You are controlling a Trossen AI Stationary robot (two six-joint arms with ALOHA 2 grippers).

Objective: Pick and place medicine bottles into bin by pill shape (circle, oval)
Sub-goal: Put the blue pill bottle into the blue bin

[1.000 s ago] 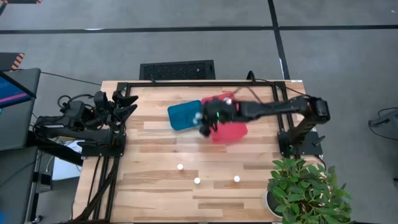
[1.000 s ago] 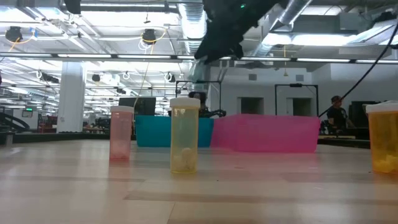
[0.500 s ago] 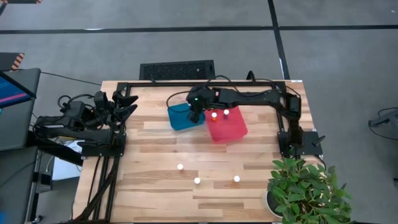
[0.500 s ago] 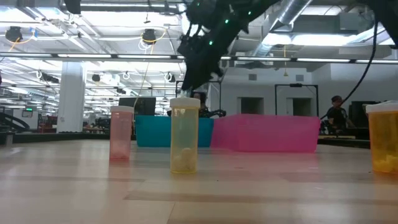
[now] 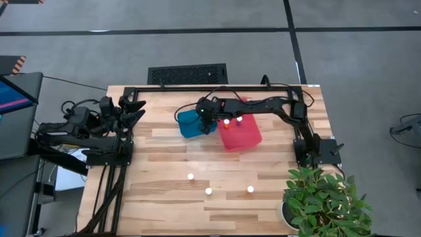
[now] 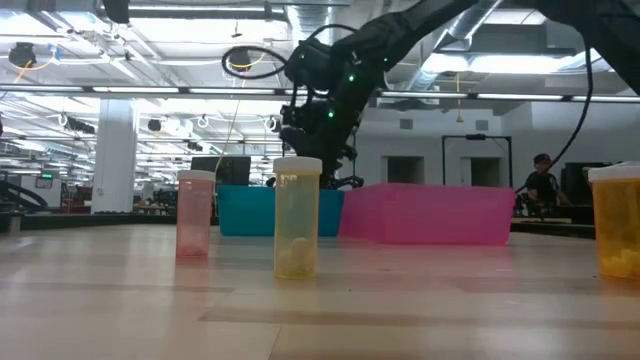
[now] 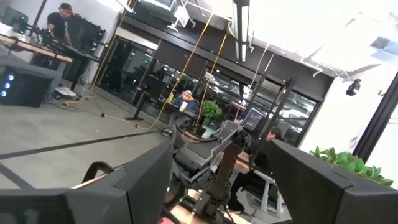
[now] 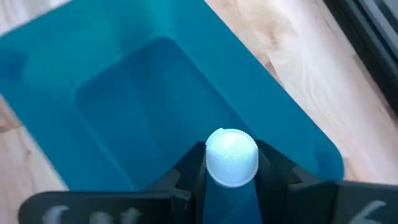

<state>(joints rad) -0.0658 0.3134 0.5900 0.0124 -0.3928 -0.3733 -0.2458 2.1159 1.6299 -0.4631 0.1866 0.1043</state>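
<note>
Fingers of the right gripper (image 8: 231, 163) are clamped on a white-capped medicine bottle (image 8: 231, 157), held above the teal bin (image 5: 191, 122) beside the pink bin (image 5: 241, 135). Three more bottles (image 5: 208, 191) stand on the counter (image 5: 164, 164). Left gripper (image 5: 133, 108) waits at the counter's edge, fingers apart.
</note>
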